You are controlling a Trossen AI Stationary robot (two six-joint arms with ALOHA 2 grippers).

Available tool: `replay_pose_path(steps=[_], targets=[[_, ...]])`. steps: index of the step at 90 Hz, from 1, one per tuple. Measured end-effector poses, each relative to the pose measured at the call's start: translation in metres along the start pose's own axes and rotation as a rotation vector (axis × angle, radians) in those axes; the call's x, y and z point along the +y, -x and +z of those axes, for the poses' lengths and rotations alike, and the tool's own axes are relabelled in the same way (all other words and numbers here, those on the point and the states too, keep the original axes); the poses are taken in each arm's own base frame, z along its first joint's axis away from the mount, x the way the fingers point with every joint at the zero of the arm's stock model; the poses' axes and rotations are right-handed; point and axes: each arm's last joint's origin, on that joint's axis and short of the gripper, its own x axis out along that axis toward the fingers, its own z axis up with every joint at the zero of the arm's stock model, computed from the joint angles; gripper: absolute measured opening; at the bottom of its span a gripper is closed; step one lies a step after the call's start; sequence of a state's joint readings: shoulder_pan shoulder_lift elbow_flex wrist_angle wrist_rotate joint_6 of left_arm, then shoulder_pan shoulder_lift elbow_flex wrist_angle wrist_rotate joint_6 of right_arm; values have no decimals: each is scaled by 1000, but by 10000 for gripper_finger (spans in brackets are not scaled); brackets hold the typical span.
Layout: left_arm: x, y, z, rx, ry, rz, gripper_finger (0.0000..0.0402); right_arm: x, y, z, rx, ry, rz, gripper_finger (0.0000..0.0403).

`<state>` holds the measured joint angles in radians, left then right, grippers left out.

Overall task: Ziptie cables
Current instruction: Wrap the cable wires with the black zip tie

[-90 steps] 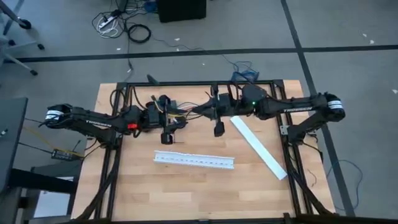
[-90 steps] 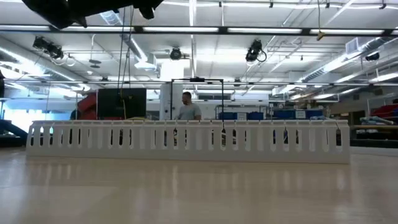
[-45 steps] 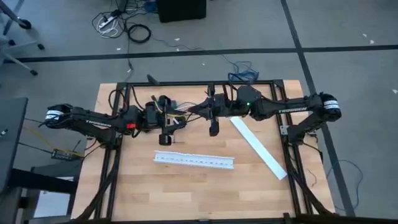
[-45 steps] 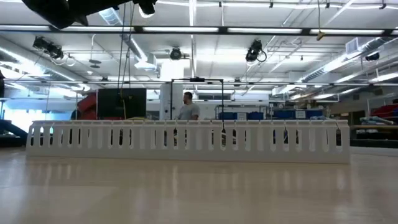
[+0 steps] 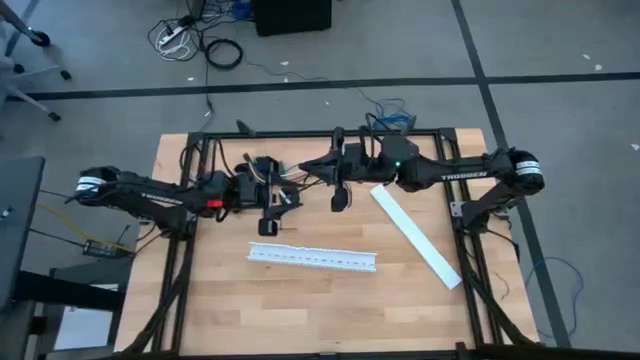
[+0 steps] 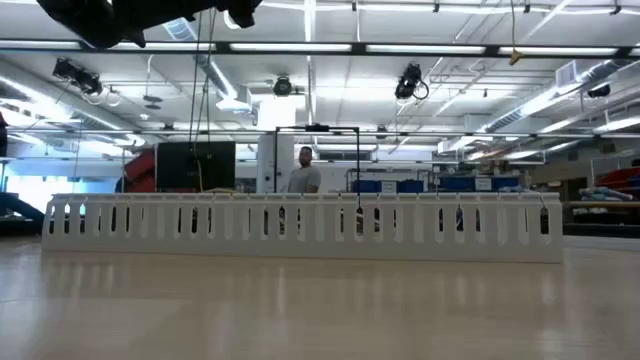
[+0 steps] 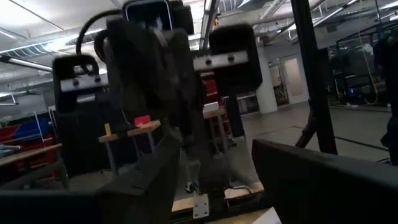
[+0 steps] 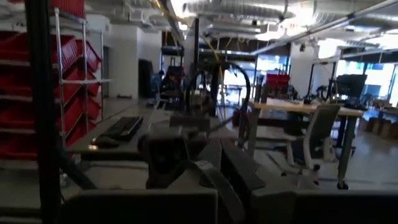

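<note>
The cables [image 5: 283, 181] show as a small bunch of thin yellowish and pale wires held up above the far half of the wooden surface [image 5: 300, 300], right at the left gripper [image 5: 275, 200] and reaching toward the right gripper [image 5: 325, 172]. The two grippers face each other closely over the middle of the far edge, the left arm coming in from the left side, the right arm from the right. In the left wrist view its own dark fingers [image 7: 155, 180] stand apart, with the other arm's wrist filling the space beyond them; whether anything lies between them cannot be made out. For the right gripper, it is not possible to tell whether the fingers are apart or together. The ziptie cannot be picked out in any view. Nearer the front, a white slotted channel [image 5: 313, 257] lies flat across the surface, and a plain white strip [image 5: 415, 237] lies at an angle to its right. In the low view the channel stretches across the picture, with a person [image 6: 305, 172] standing in the room far behind it.
</note>
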<state>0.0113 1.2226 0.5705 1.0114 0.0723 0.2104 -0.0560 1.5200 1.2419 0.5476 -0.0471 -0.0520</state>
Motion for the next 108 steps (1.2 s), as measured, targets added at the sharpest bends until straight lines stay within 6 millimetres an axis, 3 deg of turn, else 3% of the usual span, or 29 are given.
replay_pose_path(steps=[31, 64, 108], targets=[[0, -2, -4, 18, -40, 37, 198, 2, 0, -3, 27, -25, 30, 0], [0, -1, -11, 89, 21, 66, 198, -5, 11, -42, 189, -62, 2, 0], [-1, -6, -15, 102, 118, 40, 198, -3, 11, -44, 165, -68, 42, 0]])
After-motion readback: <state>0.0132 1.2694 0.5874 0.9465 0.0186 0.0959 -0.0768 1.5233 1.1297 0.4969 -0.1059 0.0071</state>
